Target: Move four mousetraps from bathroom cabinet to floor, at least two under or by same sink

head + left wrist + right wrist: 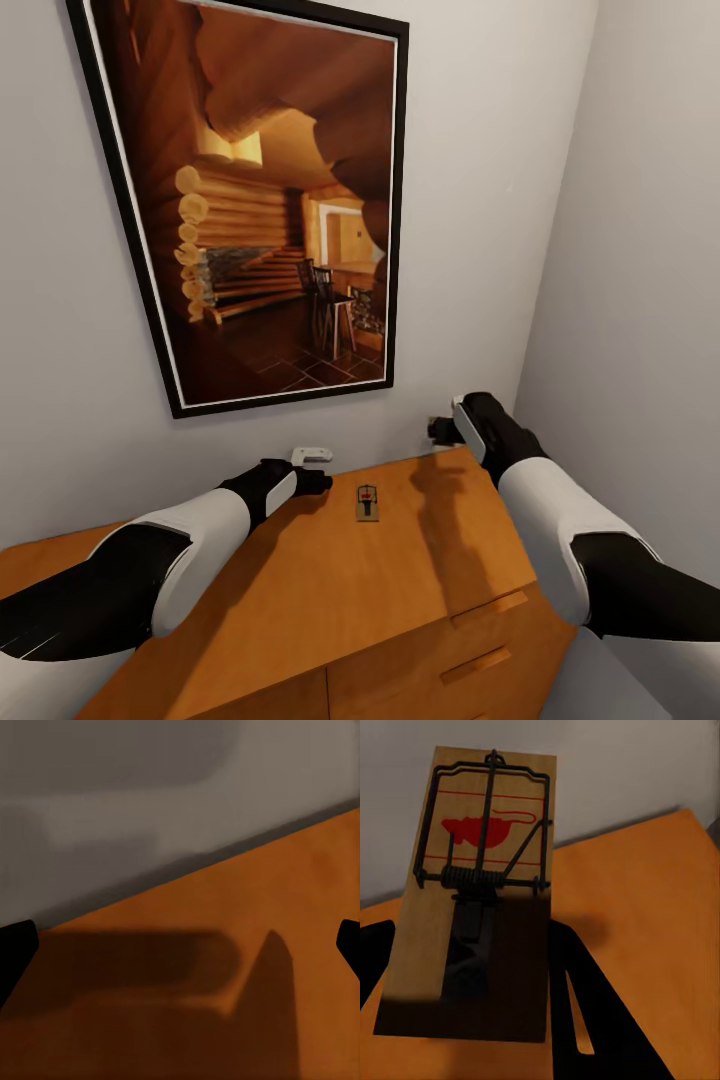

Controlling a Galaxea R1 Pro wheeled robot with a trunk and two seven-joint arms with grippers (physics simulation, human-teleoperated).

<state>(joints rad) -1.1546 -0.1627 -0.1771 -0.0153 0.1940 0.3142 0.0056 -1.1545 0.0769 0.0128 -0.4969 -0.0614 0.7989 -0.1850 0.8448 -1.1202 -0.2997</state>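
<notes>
While right claw (440, 430) grips one mousetrap (472, 892) upright | second mousetrap (368, 503) flat on cabinet (420, 600), long axis 12–6 | lies at 3 o'clock of released left claw (322, 482), nearer arm.

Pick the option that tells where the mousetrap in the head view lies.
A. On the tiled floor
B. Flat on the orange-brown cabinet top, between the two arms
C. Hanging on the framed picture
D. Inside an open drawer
B: in the head view the mousetrap lies flat on the cabinet top near the wall, with the left gripper to one side and the right gripper to the other.
</notes>
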